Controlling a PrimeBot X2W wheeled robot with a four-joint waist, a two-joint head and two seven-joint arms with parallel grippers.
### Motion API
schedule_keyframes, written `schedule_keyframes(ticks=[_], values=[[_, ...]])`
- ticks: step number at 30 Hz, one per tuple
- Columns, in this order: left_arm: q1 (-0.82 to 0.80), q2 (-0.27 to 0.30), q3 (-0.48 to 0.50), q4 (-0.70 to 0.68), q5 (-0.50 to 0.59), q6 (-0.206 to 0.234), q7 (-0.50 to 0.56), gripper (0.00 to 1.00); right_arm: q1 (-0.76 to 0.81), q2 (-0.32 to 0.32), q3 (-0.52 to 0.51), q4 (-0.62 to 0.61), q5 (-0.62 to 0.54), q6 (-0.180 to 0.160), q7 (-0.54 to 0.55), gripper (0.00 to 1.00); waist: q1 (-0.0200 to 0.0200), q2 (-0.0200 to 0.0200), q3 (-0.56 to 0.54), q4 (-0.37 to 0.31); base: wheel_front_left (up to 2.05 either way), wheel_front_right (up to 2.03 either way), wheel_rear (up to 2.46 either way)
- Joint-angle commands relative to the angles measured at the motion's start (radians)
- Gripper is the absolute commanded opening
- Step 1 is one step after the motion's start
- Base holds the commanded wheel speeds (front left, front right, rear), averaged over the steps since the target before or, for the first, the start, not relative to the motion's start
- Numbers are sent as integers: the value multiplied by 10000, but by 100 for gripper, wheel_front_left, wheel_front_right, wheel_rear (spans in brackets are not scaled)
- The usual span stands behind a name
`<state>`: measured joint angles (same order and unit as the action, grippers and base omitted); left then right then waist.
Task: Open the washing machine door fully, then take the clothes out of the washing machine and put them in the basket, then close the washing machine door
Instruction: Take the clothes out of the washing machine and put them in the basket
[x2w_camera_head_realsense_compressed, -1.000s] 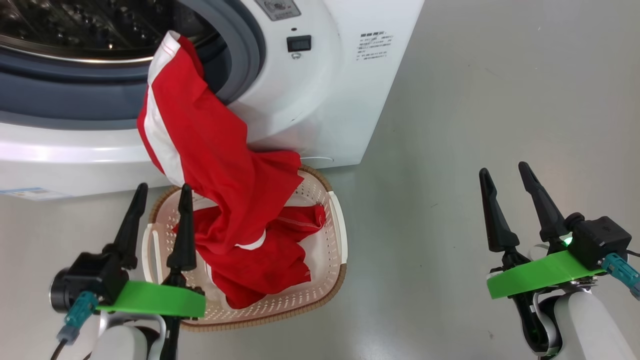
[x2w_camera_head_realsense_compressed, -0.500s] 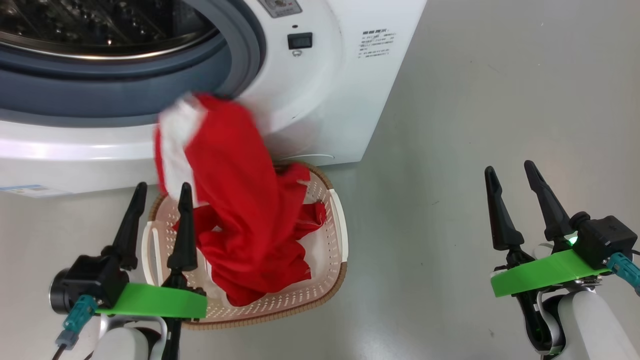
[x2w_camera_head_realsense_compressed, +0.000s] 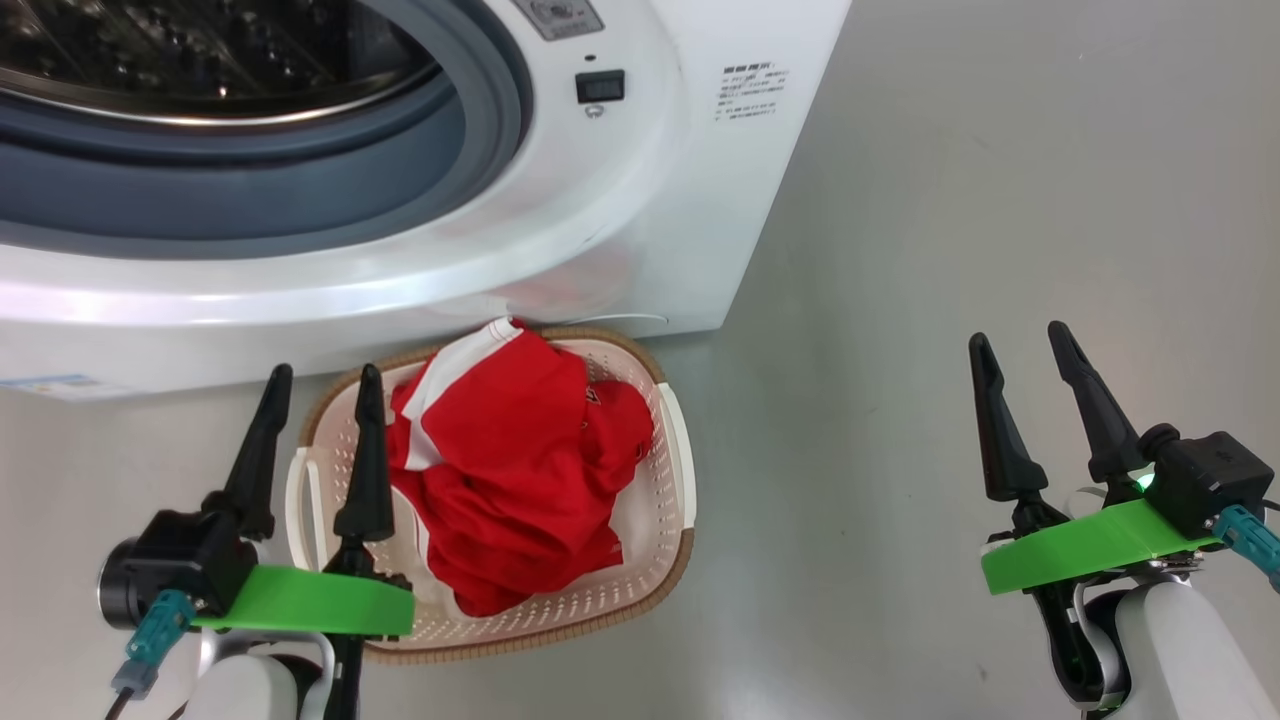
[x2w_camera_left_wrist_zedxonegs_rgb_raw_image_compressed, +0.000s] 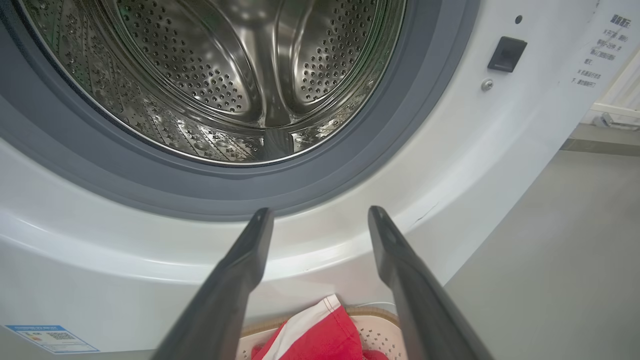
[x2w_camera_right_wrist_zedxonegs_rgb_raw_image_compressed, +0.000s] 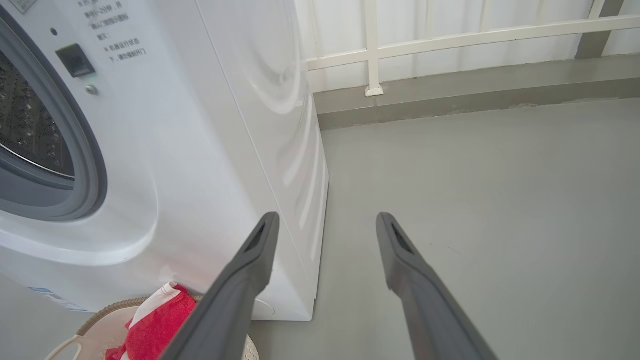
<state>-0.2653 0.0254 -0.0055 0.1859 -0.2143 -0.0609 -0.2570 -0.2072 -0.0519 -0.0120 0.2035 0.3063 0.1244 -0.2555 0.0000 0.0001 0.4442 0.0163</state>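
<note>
Red clothes (x2w_camera_head_realsense_compressed: 510, 470) w/ white stripe trim are lying bunched in the cream perforated basket (x2w_camera_head_realsense_compressed: 655, 540), which is sitting on the grey floor (x2w_camera_head_realsense_compressed: 900, 250) right in front of the white front-loading washing machine (x2w_camera_head_realsense_compressed: 640, 200), below its grey rubber ring (x2w_camera_head_realsense_compressed: 300, 215); the perforated steel drum (x2w_camera_left_wrist_zedxonegs_rgb_raw_image_compressed: 225, 75) is gleaming inside that ring. The left gripper (x2w_camera_head_realsense_compressed: 327, 372) is hovering in front of the washing machine, approx. over the basket's left edge, its fingers (x2w_camera_left_wrist_zedxonegs_rgb_raw_image_compressed: 240, 280) standing spread apart & gripping nothing. The right gripper (x2w_camera_head_realsense_compressed: 1016, 335) is hanging over the floor off to the right of the washing machine, fingers likewise apart & gripping nothing.
</note>
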Motion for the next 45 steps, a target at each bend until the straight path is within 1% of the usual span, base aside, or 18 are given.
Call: schedule_keyframes(ticks=[1, 14, 24, 31, 38, 45], values=[[95, 248, 264, -230, -73, 57, -47, 100, 161, 17, 271, -180, -36, 63, -63, 100, 0, -1, -128, -11, 0, 0, 0], [783, 248, 615, -156, 40, 27, -47, 100, 756, -17, 331, 38, -1, 63, -63, 100, 0, -1, -1499, -118, 0, 0, 0], [1892, 248, 964, -103, 282, -181, -47, 100, 1766, -139, 422, 163, 81, 63, -63, 100, 0, -1, -2978, -181, 0, 0, 0], [2698, 248, 1089, -199, 263, -361, -47, 100, 2553, -232, 377, 147, 139, 63, -63, 100, 0, -1, -3789, -175, 0, 0, 0], [3699, 248, 1295, -479, 235, -559, -47, 100, 3358, -329, 246, 59, 177, 63, -63, 100, 0, -1, -4389, -252, 0, 0, 0], [4047, 248, 1450, -670, 181, -620, -47, 100, 3671, -310, 111, -26, 182, 63, -63, 100, 0, -1, -4519, -236, 0, 0, 0]])
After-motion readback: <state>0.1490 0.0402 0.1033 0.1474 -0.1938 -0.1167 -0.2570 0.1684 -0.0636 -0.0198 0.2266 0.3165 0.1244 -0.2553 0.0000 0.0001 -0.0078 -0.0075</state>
